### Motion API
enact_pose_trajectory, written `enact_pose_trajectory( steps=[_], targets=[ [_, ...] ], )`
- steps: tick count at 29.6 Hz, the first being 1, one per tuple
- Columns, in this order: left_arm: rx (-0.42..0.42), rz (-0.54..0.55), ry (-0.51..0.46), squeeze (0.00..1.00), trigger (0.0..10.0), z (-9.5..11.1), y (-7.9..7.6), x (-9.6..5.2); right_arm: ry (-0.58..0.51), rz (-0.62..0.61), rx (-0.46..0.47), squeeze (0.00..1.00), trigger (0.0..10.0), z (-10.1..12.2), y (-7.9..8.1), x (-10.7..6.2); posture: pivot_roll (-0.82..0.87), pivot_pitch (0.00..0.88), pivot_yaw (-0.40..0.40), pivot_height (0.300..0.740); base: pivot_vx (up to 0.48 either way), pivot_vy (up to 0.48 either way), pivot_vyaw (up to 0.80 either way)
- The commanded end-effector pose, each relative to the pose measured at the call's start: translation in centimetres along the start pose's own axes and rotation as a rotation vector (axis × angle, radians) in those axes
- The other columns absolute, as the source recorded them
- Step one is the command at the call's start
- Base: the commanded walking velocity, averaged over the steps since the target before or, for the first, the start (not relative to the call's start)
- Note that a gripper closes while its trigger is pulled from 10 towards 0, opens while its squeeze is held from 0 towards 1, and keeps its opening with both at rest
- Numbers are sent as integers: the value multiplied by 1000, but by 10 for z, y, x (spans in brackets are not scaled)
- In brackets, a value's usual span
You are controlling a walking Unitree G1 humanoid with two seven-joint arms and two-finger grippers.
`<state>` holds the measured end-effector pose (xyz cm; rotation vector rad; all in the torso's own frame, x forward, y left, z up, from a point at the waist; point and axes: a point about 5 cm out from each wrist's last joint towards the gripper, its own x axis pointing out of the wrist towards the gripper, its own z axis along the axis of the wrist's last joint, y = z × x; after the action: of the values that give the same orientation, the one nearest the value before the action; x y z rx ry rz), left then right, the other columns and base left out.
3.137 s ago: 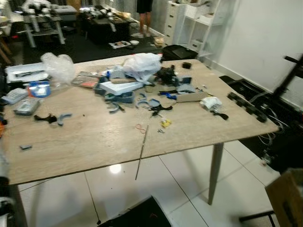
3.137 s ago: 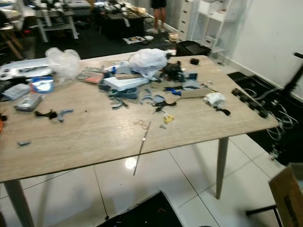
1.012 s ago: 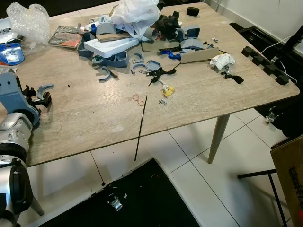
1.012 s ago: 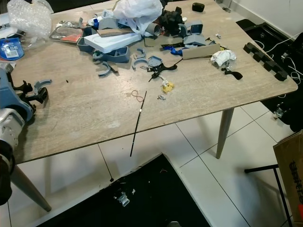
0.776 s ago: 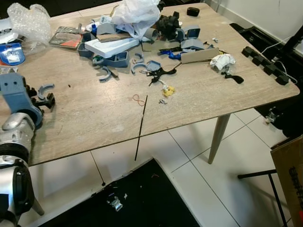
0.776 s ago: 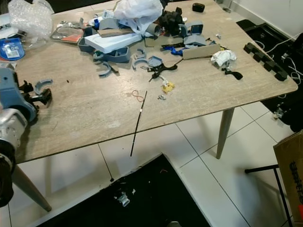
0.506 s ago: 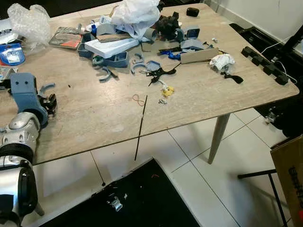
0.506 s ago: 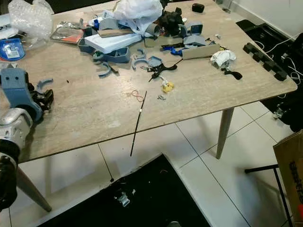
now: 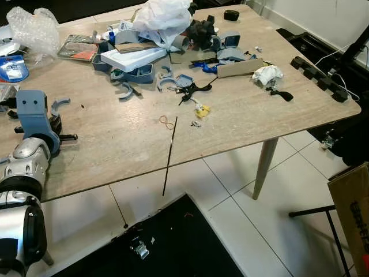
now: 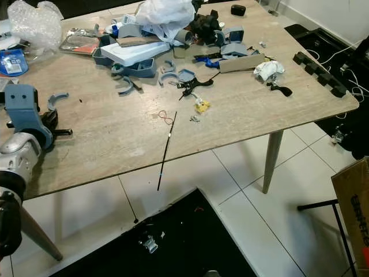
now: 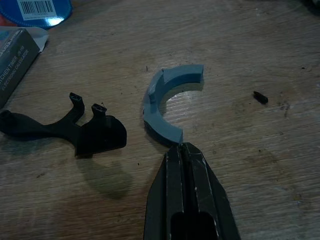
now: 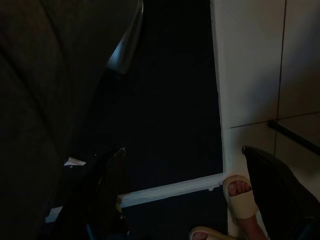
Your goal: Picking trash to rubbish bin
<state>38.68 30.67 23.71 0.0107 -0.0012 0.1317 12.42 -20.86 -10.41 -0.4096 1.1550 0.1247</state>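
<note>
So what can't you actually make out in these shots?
- Left gripper: in the head views its fingers sit behind the blue wrist housing.
- Items under the white plastic bag: covered by it.
- Right wrist view: too dark; a person's sandalled foot shows by the right gripper.

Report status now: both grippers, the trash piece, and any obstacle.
Left gripper shut, beside grey curved piece. Right gripper open, idle over floor. Black bracket lies close.

Bubble wrap (image 9: 33, 27) near edge
</note>
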Motion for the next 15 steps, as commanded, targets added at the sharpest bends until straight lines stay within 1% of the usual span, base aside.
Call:
enact_pose_trajectory(
  steps=[1, 2, 4, 5, 7, 8, 9, 11, 12, 14, 15],
  targets=[
    [-13, -9, 146, 0, 0, -37, -4, -5, 99, 123, -33, 0, 10000, -25, 39, -5, -180, 382, 69, 740, 0, 0, 0],
    [-24, -14, 136, 0, 0, -36, -4, -5, 95, 121, -32, 0, 10000, -23, 38, -4, -176, 366, 71, 740, 0, 0, 0],
    [-24, -14, 136, 0, 0, -36, -4, -5, 95, 121, -32, 0, 10000, -23, 38, -4, -176, 366, 71, 740, 0, 0, 0],
    [-39, -22, 121, 0, 0, -34, -6, -4, 91, 120, -32, 0, 10000, -21, 38, -4, -175, 361, 71, 740, 0, 0, 0],
    [-132, -88, 51, 0, 0, -22, -12, -1, 85, 117, -32, 0, 10000, -16, 37, -3, -169, 341, 70, 740, 0, 0, 0],
    [-166, -121, 22, 0, 0, -17, -15, 0, 83, 116, -32, 0, 10000, -15, 37, -3, -166, 337, 70, 740, 0, 0, 0],
    [-209, -168, -12, 0, 0, -10, -19, 1, 82, 114, -33, 0, 10000, -14, 36, -3, -164, 337, 69, 740, 0, 0, 0],
    [-244, -213, -41, 0, 0, -3, -22, 2, 81, 113, -35, 0, 10000, -13, 36, -2, -160, 334, 69, 740, 0, 0, 0],
    [-244, -213, -41, 0, 0, -3, -22, 2, 81, 113, -35, 0, 10000, -13, 36, -2, -160, 334, 69, 740, 0, 0, 0],
    [-277, -247, -90, 0, 0, 8, -22, 2, 82, 114, -39, 0, 10000, -13, 36, -2, -150, 335, 67, 740, 0, 0, 0],
    [-280, -260, -127, 0, 0, 17, -22, 3, 84, 115, -42, 0, 10000, -13, 36, -2, -150, 335, 67, 740, 0, 0, 0]
  ],
)
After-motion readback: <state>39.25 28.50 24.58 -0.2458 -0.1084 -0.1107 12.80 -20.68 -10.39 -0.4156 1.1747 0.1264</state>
